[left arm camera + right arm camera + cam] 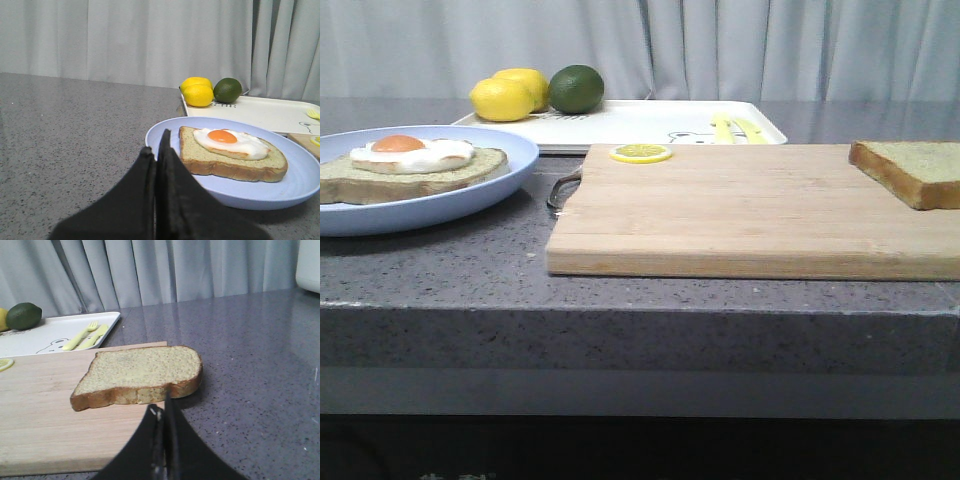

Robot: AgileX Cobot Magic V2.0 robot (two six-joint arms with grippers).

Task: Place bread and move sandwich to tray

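On the grey stone counter (440,270), our left gripper (159,145) sits with its jaws pressed together and holding nothing, its tips at the near rim of the plate (300,185). The sandwich (232,155), toast under a fried egg, lies on that plate just beyond those tips and does not touch them. Our right gripper (162,412) is likewise pinched closed and empty, poised just short of the bread (140,374). That bare slice rests on the right end of the board (740,215), one corner overhanging the edge. A lemon slice (641,153) lies at the board's far edge. Behind it sits the tray (650,118), carrying two lemons (508,96), a lime (576,88) and a yellow fork (80,335). Pale curtains (770,45) close off the room behind the counter.
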